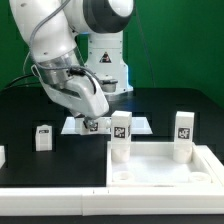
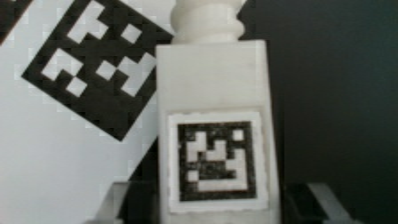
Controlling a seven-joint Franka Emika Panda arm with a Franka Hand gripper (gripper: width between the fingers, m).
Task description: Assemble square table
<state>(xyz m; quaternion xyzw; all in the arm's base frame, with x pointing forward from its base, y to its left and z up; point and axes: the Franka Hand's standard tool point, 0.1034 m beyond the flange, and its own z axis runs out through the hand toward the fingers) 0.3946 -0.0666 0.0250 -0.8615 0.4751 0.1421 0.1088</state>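
My gripper (image 1: 90, 119) hangs tilted over the marker board (image 1: 140, 124) and is shut on a white table leg (image 1: 92, 124). In the wrist view this leg (image 2: 214, 120) fills the middle, its tag facing the camera and its narrow threaded end pointing away. A finger (image 2: 125, 200) stands on each side of its near end. The square top (image 1: 165, 170) lies at the front on the exterior view's right. Two legs (image 1: 120, 136) (image 1: 183, 135) stand upright at its two far corners. Another leg (image 1: 43, 137) lies alone on the exterior view's left.
The marker board's tags (image 2: 89, 60) show behind the held leg. A long white rail (image 1: 55, 198) edges the black surface in front. A white thing (image 1: 2, 155) is cut off at the exterior view's left edge. The robot's base (image 1: 105, 75) stands behind.
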